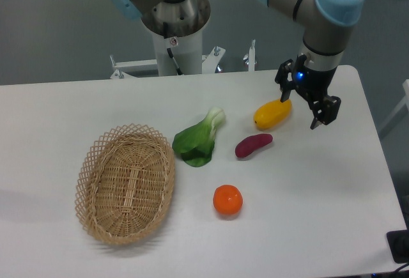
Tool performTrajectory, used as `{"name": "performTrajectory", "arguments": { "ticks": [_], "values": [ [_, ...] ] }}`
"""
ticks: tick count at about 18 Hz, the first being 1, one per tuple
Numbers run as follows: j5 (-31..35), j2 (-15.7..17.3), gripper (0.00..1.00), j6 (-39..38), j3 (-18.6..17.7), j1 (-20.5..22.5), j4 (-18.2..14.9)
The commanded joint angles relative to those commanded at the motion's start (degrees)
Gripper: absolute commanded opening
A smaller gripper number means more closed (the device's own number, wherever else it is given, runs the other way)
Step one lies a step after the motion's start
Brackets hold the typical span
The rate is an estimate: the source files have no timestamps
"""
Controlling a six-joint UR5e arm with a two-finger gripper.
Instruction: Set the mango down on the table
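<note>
Single fixed camera, high at the near edge of the table (96, 99), tilted down toward the far side. Mid-distance, whole tabletop visible

Before me lie a wicker basket (126, 184), a bok choy (197, 140), what looks like a purple sweet potato (253, 145), and an orange (227, 200).

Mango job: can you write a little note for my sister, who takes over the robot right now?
Gripper: open, holding nothing, lifted to the right of the mango.
Mango: lying on the white table, free of the fingers, just above the purple sweet potato.
Also on the table: bok choy, orange, empty wicker basket.
Done: the mango is placed and released.
Left: apparently nothing but moving the arm clear.
</note>
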Motion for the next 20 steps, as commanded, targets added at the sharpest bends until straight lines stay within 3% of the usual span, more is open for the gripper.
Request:
{"name": "performTrajectory", "arguments": {
  "ticks": [7, 20],
  "values": [
    [0.0, 0.0, 1.0, -7.66, 0.36, -2.99, 0.53],
    [-0.18, 0.09, 1.0, -7.93, 0.27, -3.08, 0.53]
  ]
}}
